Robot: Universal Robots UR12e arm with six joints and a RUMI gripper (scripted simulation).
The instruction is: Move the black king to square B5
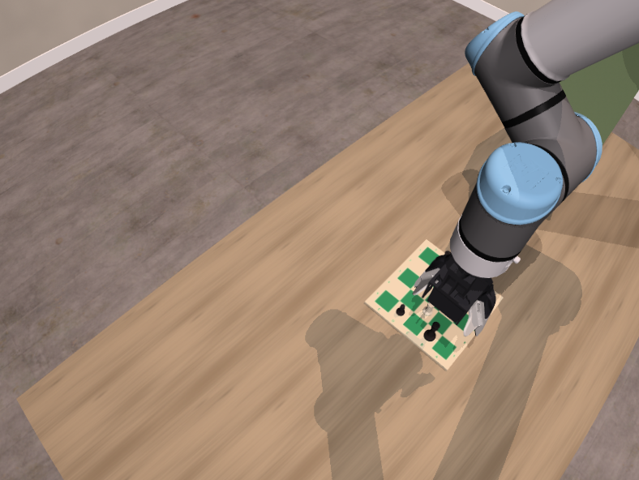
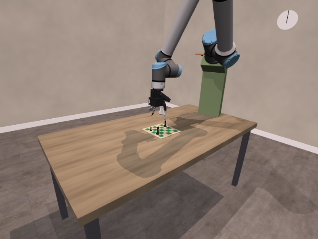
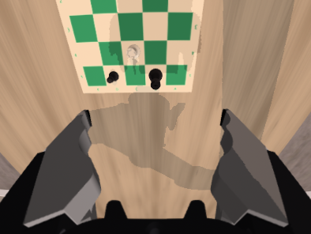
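Observation:
A small green-and-cream chessboard (image 1: 448,363) (image 2: 162,137) (image 3: 77,55) lies on the wooden table (image 1: 232,320) (image 2: 84,154). The black king (image 1: 431,332) (image 2: 157,130) (image 3: 155,76) stands upright on a square in the edge row nearest the wrist camera. My gripper (image 1: 447,310) (image 2: 157,112) (image 3: 155,110) is open and empty; it hangs above the board, well clear of the king. A black pawn (image 1: 400,310) (image 2: 150,128) (image 3: 112,77) stands in the same row. A white piece (image 1: 426,311) (image 3: 133,53) stands one row further in.
A third black piece (image 2: 164,123) stands near the board's far edge; it is hidden behind the gripper in the top view. The arm's green pedestal (image 2: 212,90) stands at the table's back right.

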